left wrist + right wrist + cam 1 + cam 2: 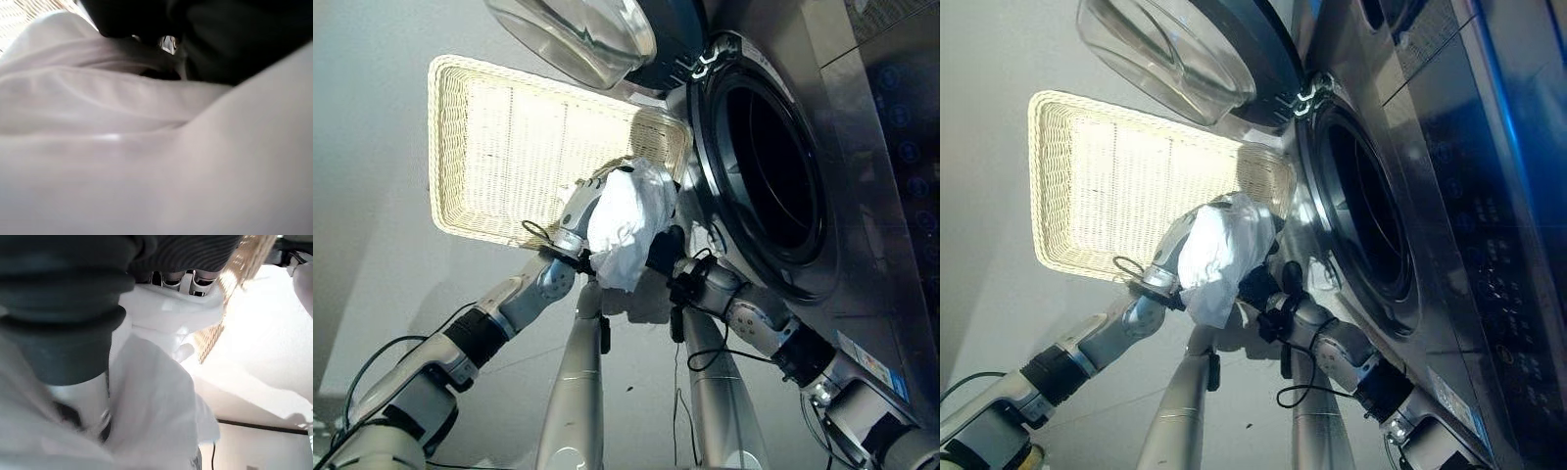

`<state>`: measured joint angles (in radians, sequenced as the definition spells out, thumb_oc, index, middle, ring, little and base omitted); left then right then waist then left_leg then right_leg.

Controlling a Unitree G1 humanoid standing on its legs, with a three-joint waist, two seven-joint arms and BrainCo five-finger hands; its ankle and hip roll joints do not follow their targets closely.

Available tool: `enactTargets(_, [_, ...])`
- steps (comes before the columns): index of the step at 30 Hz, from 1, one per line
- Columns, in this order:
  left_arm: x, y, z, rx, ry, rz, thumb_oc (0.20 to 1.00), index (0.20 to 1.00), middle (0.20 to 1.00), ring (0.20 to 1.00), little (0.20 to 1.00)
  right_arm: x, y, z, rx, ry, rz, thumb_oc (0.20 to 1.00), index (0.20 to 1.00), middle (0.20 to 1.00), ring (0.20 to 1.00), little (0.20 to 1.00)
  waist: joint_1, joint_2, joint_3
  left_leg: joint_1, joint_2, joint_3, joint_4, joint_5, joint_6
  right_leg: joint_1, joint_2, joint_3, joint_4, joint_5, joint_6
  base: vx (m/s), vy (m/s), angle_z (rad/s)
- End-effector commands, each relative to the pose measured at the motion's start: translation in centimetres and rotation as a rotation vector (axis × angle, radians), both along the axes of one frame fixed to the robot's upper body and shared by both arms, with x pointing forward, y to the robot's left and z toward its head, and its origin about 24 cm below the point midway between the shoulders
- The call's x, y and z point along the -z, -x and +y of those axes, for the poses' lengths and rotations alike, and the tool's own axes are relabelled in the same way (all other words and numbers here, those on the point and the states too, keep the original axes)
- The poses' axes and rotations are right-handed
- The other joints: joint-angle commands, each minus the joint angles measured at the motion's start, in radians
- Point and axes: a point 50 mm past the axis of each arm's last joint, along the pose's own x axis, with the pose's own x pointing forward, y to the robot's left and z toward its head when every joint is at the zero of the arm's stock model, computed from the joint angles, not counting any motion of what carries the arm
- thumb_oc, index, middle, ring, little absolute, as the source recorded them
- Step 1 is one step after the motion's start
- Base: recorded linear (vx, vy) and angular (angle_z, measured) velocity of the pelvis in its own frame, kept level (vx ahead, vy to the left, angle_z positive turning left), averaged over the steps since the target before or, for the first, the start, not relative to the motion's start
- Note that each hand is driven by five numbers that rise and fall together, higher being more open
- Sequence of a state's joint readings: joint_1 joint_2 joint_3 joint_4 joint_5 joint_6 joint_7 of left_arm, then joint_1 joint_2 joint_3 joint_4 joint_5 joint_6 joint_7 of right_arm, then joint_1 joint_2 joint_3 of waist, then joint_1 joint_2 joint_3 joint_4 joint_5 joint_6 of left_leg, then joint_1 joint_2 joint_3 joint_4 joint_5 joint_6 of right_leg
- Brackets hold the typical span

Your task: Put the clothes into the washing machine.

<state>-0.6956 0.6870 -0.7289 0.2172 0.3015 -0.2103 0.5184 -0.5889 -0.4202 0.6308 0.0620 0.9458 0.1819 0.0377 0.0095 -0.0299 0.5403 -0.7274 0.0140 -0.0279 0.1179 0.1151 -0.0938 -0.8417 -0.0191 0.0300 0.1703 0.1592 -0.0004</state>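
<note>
A bunched white garment hangs between my two hands, just in front of the lower left rim of the washing machine's open drum. My left hand holds it from the basket side, fingers curled over the top of the bundle. My right hand is starting to close on it from the machine side, its fingers still spread wide. In the left wrist view the cloth lies right against the camera.
The machine's round glass door stands swung open above the basket. A pale wicker basket sits on the floor left of the machine, its near corner touching the garment. The steel front panel runs along the right.
</note>
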Motion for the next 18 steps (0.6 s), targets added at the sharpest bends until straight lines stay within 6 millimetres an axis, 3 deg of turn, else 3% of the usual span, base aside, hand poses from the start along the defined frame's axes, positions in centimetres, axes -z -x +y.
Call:
enactTargets(1, [-0.8, 1.5, -3.1, 0.159, -0.038, -0.041, 0.2, 0.2, 0.2, 0.2, 0.2, -3.4, 2.4, 2.7, -0.101, -0.237, -0.139, 0.2, 0.2, 0.2, 0.2, 0.2, -0.052, 0.052, -0.02, -0.048, -0.068, 0.014, -0.04, 0.113, 0.062, 0.027, 0.019, -0.089, -0.034, 0.054, 0.059, 0.0, 0.0, 0.0])
enactTargets(10, [1.9, 3.0, -3.9, 0.197, -0.041, 0.038, 0.2, 0.2, 0.2, 0.2, 0.2, -4.1, 2.0, 0.9, 0.073, -0.36, -0.247, 0.2, 0.2, 0.2, 0.2, 0.2, -0.056, 0.06, -0.02, -0.051, -0.075, 0.021, -0.046, 0.11, 0.067, 0.023, 0.013, -0.088, -0.046, 0.066, 0.067, 0.0, 0.0, 0.0])
enactTargets(18, [4.3, 3.2, -2.4, 0.121, -0.02, 0.096, 0.2, 0.2, 0.2, 0.2, 0.2, -3.8, 0.9, -2.4, 0.28, -0.442, -0.291, 0.2, 0.2, 0.2, 0.2, 0.2, -0.059, 0.071, -0.02, -0.044, -0.072, 0.035, -0.032, 0.098, 0.063, 0.029, 0.003, -0.096, -0.032, 0.06, 0.073, 0.0, 0.001, -0.01])
